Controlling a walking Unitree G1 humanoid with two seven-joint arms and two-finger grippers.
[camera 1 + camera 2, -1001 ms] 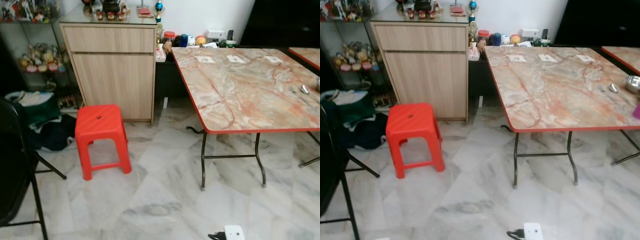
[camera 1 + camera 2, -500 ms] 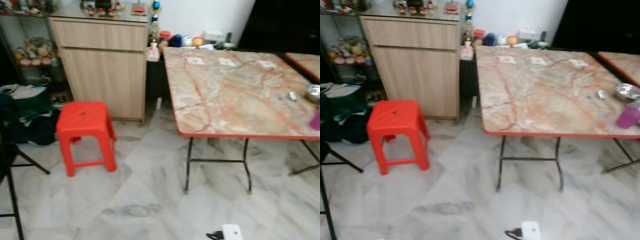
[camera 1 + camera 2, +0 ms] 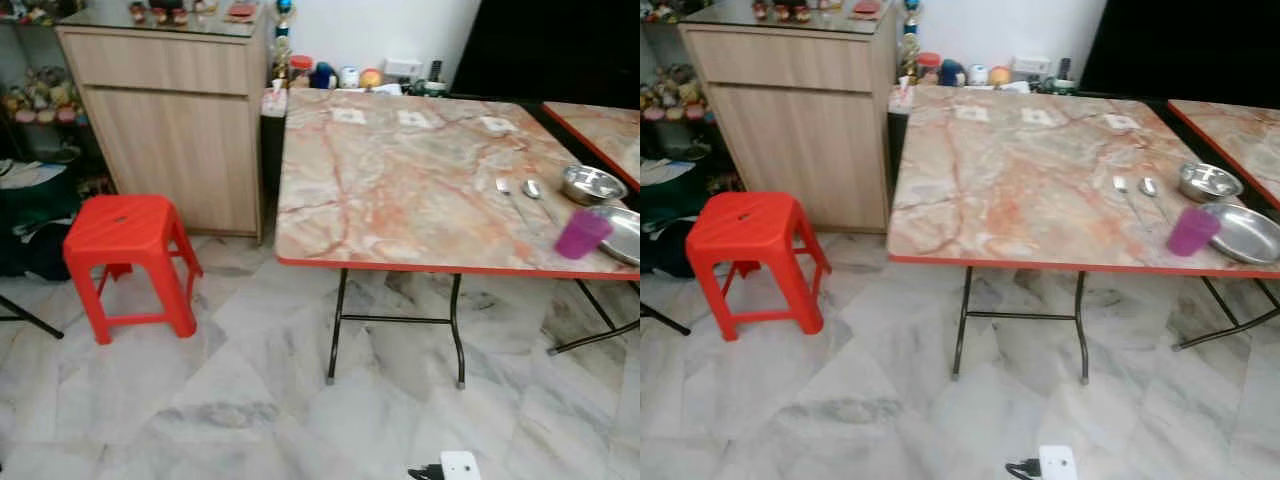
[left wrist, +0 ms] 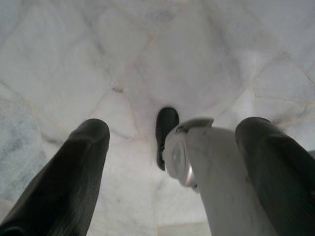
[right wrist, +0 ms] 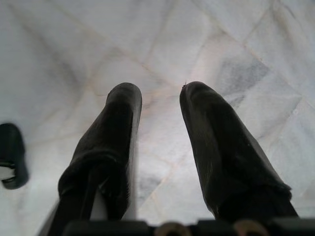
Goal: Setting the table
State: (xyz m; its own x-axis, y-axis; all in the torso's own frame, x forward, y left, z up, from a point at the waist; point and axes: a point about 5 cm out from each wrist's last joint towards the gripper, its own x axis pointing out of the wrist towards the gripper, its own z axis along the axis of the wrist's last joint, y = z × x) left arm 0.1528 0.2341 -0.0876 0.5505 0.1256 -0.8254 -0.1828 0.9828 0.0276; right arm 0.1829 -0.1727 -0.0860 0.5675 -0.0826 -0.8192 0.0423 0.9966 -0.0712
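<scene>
A marble-patterned folding table (image 3: 400,170) with a red rim stands ahead. Near its right end sit a purple cup (image 3: 582,233), a steel bowl (image 3: 592,183), a steel plate (image 3: 627,234), and a fork (image 3: 1122,187) beside a spoon (image 3: 1148,186). Both arms hang down over the marble floor. In the left wrist view my left gripper (image 4: 174,129) is open, with my own white leg showing between its fingers. In the right wrist view my right gripper (image 5: 160,93) is open with nothing in it.
A red plastic stool (image 3: 125,250) stands left of the table, before a wooden cabinet (image 3: 165,110). Jars and small items (image 3: 345,76) line the wall behind the table. A second table (image 3: 600,120) adjoins at the right. A white part of my own base shows low in front.
The camera has swung to the right: stool and cabinet slid left in the picture, and the bowl, plate and purple cup came further into view. Nothing on the table moved.
</scene>
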